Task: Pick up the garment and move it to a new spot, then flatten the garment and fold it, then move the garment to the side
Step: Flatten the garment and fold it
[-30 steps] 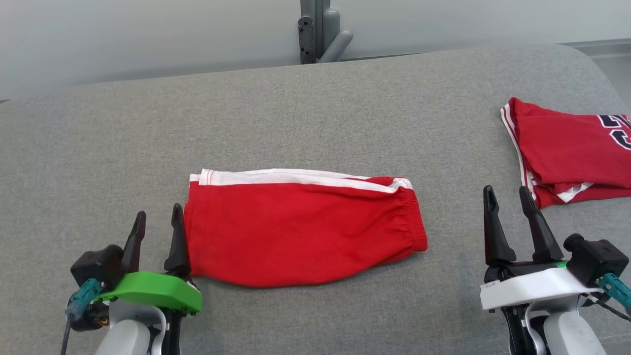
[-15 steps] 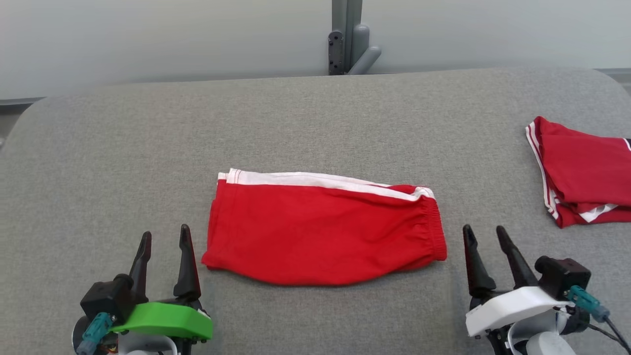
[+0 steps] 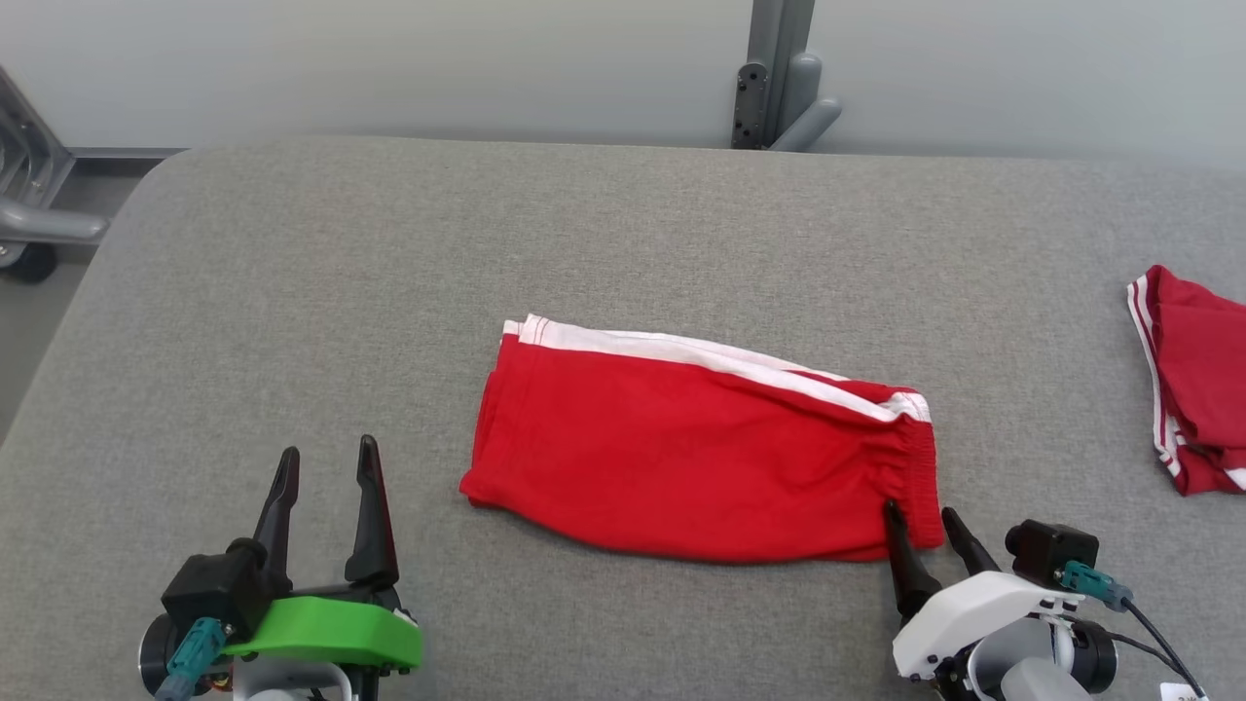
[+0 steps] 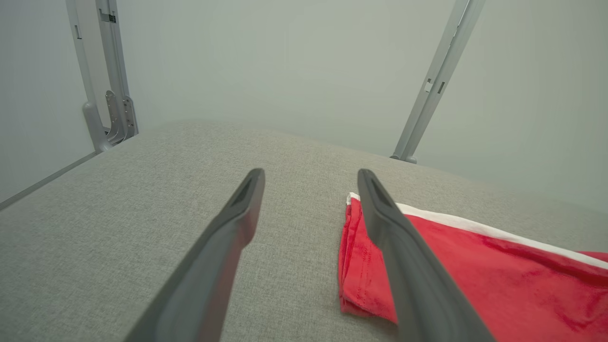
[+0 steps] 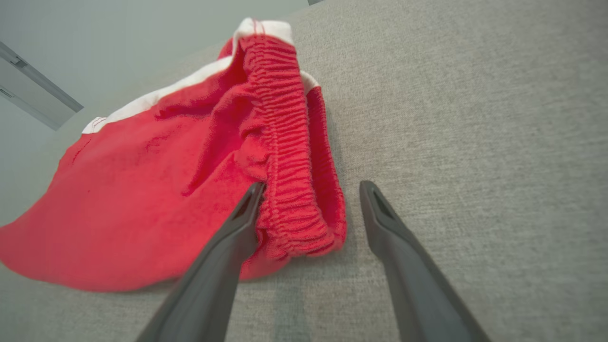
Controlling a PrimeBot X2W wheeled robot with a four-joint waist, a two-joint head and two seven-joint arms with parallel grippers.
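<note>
Red shorts (image 3: 701,458), folded flat, white stripe (image 3: 681,349) along the far side, lie mid-table on the grey cloth table (image 3: 292,243), nearer its front edge. We note the right hand (image 3: 917,510) wide open, fingers straddling the near corner of the waistband (image 5: 289,142) without clamping it. We find the left hand (image 3: 328,448) also wide and empty by the front edge, apart from the hem end; another red garment (image 3: 1192,380) lies at the right edge.

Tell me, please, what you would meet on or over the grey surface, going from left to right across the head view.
left gripper → red shorts → right gripper, at the shorts' waistband end → second red garment, at the right edge
</note>
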